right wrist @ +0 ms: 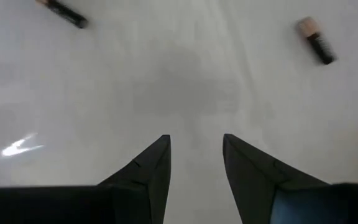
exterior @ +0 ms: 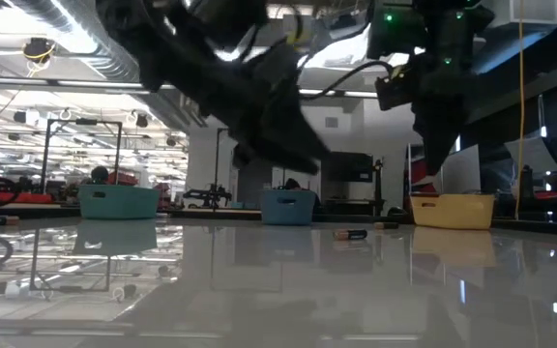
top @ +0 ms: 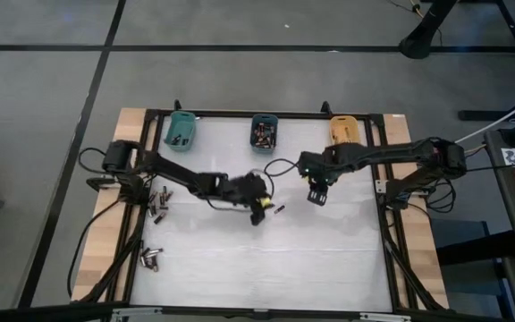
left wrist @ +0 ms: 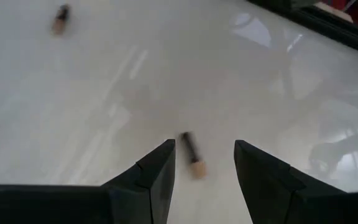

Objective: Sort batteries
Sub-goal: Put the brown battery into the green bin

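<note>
worktop [top: 266, 259], white, glossy | teal bin [top: 181, 131], blue bin [top: 264, 131], orange bin [top: 343, 131] along far edge | loose batteries [top: 158, 201] near left edge, well apart from blue bin | one battery [top: 278, 210] toward middle, nearer than blue bin

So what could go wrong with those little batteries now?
The left gripper is open over a battery that lies slanted between its fingers, so it might roll away or get pinched crooked. The right gripper is open with nothing between its fingers, so closing here would grab nothing. Both arms hang close together mid-table and might bump.
</note>
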`<move>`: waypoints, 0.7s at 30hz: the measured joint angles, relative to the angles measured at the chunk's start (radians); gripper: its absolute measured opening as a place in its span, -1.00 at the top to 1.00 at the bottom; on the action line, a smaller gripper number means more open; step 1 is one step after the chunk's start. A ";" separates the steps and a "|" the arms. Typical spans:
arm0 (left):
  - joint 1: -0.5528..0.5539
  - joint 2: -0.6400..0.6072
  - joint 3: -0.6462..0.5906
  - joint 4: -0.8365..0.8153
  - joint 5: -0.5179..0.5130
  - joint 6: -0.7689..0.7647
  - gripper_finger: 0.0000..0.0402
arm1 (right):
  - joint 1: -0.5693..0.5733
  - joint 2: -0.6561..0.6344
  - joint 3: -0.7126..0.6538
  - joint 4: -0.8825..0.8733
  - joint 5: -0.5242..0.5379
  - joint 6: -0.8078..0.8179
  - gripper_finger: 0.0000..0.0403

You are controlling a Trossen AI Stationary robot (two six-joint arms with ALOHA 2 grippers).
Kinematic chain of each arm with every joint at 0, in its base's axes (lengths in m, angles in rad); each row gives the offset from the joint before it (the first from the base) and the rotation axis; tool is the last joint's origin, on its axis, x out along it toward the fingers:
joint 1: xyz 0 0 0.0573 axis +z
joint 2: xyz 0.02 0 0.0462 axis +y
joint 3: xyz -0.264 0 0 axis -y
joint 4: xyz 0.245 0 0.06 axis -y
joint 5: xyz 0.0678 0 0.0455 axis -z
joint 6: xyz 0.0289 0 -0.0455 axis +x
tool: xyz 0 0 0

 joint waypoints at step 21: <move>-0.099 0.310 0.315 -0.236 -0.257 -0.219 0.23 | 0.061 -0.154 -0.003 -0.106 0.109 -0.093 0.27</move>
